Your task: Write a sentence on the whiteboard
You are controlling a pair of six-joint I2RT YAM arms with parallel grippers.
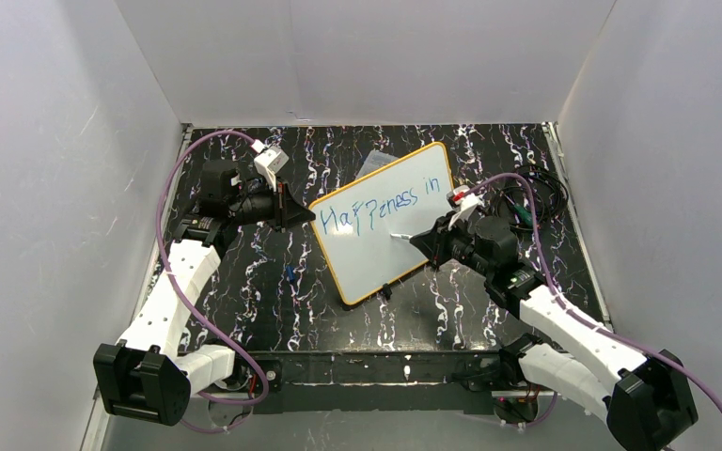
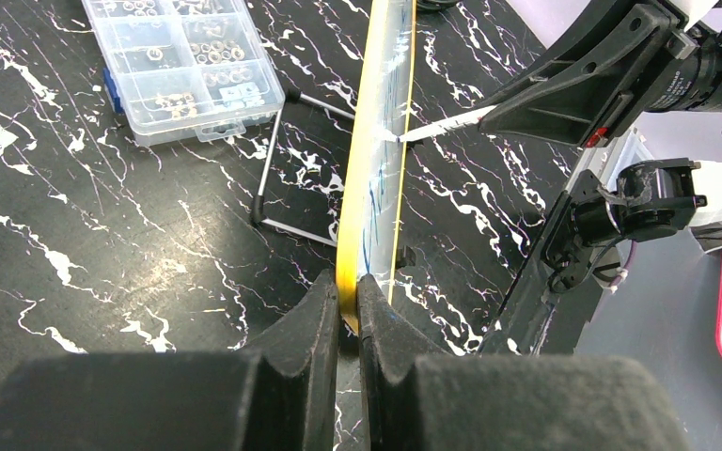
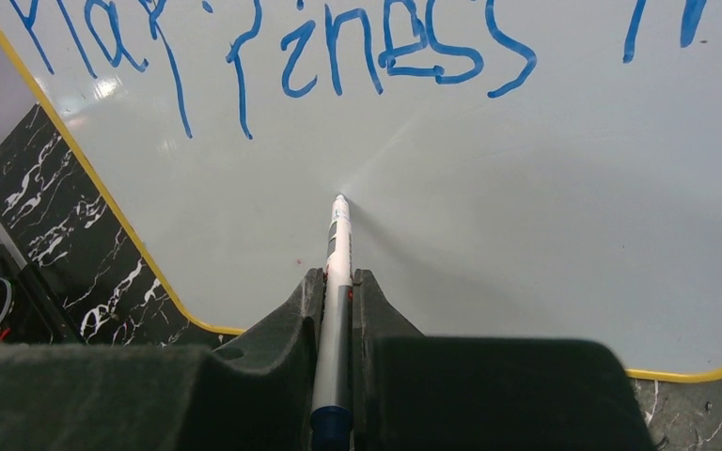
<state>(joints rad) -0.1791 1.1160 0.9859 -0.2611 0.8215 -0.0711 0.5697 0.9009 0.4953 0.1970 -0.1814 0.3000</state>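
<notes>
The whiteboard (image 1: 376,263), white with an orange-yellow frame, stands tilted on its wire stand in the middle of the table. One line of the sentence (image 1: 381,209) is in blue on it and reads "Happiness in". My left gripper (image 1: 310,218) is shut on the board's left edge. The left wrist view shows the whiteboard (image 2: 376,141) edge-on, with the yellow frame pinched in the left gripper (image 2: 348,301). My right gripper (image 3: 338,277) is shut on a white marker (image 3: 338,235). The marker's tip touches the whiteboard (image 3: 545,244) below the lettering (image 3: 357,56).
Behind the board lies a clear plastic compartment box (image 2: 183,66) holding small parts. The board's wire stand (image 2: 273,178) reaches out behind it. A small blue object (image 1: 287,272) lies on the table left of the board. Black cables (image 1: 536,197) sit at the back right. White walls close in three sides.
</notes>
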